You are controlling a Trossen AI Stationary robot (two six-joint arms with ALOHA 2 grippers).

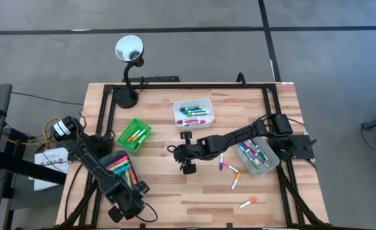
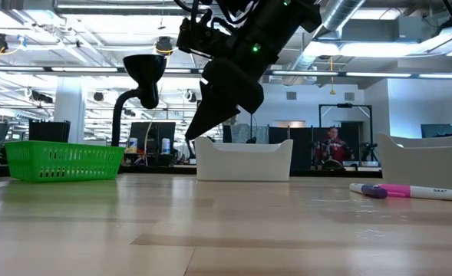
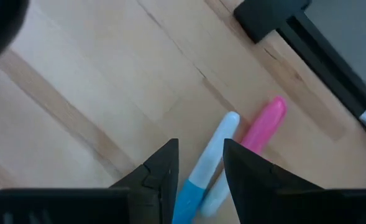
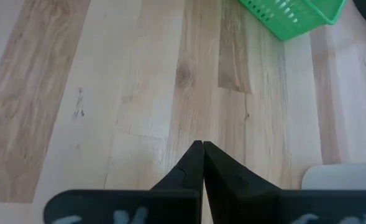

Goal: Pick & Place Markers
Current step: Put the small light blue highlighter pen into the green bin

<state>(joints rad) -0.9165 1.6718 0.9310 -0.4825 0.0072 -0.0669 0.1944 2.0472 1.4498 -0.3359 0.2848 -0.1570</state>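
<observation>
While our left gripper (image 3: 199, 180) is part open above a blue-and-white marker (image 3: 202, 169) near the worktop's front-left corner, we should grasp it and lift it straight, clear of the pink marker (image 3: 263, 124); our right gripper (image 4: 202, 163), clenched empty, waits mid-worktop.

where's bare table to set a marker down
Bare wood lies between the green tray and the shut right gripper, and along the near edge left of the orange-capped marker. Crowded: loose markers beside the clear grey tray.
</observation>
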